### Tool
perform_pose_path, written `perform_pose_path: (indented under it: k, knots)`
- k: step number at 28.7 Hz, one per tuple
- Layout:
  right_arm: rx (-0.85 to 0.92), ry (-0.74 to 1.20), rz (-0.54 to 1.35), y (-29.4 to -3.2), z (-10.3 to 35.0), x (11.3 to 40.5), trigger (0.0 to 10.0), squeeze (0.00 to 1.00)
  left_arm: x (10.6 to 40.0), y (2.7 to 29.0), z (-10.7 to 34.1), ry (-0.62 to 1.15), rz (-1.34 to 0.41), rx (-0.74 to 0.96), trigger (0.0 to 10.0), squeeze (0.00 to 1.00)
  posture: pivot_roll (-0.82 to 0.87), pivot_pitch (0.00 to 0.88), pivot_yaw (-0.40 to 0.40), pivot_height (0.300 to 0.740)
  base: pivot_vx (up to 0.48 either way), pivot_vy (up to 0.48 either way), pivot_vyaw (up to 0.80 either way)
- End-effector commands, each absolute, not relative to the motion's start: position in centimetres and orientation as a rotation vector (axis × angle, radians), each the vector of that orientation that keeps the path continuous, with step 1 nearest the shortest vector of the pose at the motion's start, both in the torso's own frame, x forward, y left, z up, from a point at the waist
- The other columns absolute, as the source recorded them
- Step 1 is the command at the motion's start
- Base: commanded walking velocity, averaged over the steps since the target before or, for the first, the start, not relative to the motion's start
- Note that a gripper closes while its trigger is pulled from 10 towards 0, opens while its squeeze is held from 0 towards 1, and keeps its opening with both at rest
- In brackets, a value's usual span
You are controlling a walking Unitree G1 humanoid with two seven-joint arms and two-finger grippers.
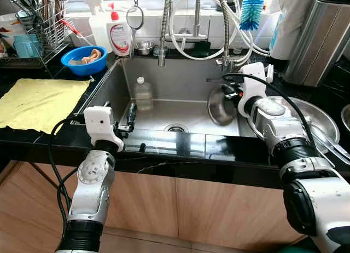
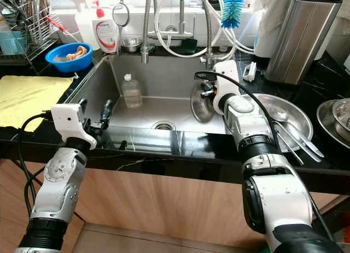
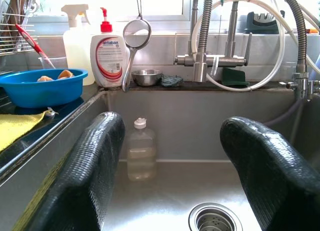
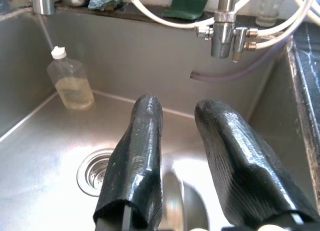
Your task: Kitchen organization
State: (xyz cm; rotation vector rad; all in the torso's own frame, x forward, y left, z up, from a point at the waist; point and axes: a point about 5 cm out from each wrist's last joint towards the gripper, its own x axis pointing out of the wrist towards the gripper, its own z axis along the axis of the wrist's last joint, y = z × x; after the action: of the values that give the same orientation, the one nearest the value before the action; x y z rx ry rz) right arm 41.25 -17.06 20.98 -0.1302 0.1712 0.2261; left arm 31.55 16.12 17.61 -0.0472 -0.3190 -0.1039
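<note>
A stainless sink [image 1: 180, 78] lies in front of me, and both grippers are inside it. A steel bowl [image 1: 219, 108] is tilted in the air, clear of the sink's right wall. My right gripper [image 1: 227, 91] is at the bowl's top rim. In the right wrist view its fingers [image 4: 145, 141] are a little apart, with the shiny bowl [image 4: 182, 206] showing between them. My left gripper [image 1: 131, 116] hangs wide open over the sink's left front and holds nothing. A clear plastic bottle [image 1: 143, 94] with a white cap stands at the back left of the sink.
The drain [image 1: 175, 128] is mid-sink. A yellow cloth [image 1: 41, 99], a blue bowl [image 1: 83, 60], a soap bottle [image 1: 118, 36] and a dish rack [image 1: 33, 28] are on the left counter. A steel plate with utensils [image 1: 320, 124] is on the right. Faucet hoses [image 1: 180, 28] hang at the back.
</note>
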Motion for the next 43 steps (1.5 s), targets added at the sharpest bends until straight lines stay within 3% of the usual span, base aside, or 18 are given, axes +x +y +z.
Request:
perform_pose_path:
  k: [1, 13, 19, 28, 39, 43]
  knots:
    - [-0.132, 0.117, 0.226, -16.6, 22.4, 41.5, 10.0, 0.00, 31.5, 16.4, 17.9, -0.327, -0.094, -0.048, 10.0, 0.00, -0.12, 0.000, 0.053, 0.740, 0.000, 0.000, 0.00]
    - [-0.185, -0.111, 0.183, -16.1, 24.6, 40.5, 10.0, 0.00, 31.3, 16.5, 17.9, -0.327, -0.096, -0.039, 10.0, 0.00, -0.12, 0.000, 0.066, 0.740, 0.000, 0.000, 0.00]
    - [-0.190, -0.315, 0.186, -15.6, 25.4, 37.2, 10.0, 0.00, 31.2, 16.3, 17.8, -0.328, -0.099, -0.030, 10.0, 0.00, -0.13, 0.000, 0.081, 0.740, 0.000, 0.000, 0.00]
    - [-0.227, -0.470, 0.097, -16.5, 24.0, 31.6, 10.0, 0.00, 31.0, 16.2, 17.9, -0.353, -0.079, 0.011, 10.0, 0.00, -0.14, 0.000, 0.088, 0.740, 0.000, 0.000, 0.00]
    - [-0.178, -0.475, -0.006, -17.3, 23.0, 26.5, 10.0, 0.00, 29.8, 16.6, 17.2, -0.342, -0.065, 0.033, 10.0, 0.00, -0.16, 0.000, 0.100, 0.740, 0.000, 0.000, 0.00]
    - [-0.206, -0.423, -0.008, -17.3, 21.6, 26.2, 10.0, 0.00, 29.5, 16.6, 16.9, -0.333, -0.063, 0.029, 10.0, 0.00, -0.17, 0.000, 0.102, 0.740, 0.000, 0.000, 0.00]
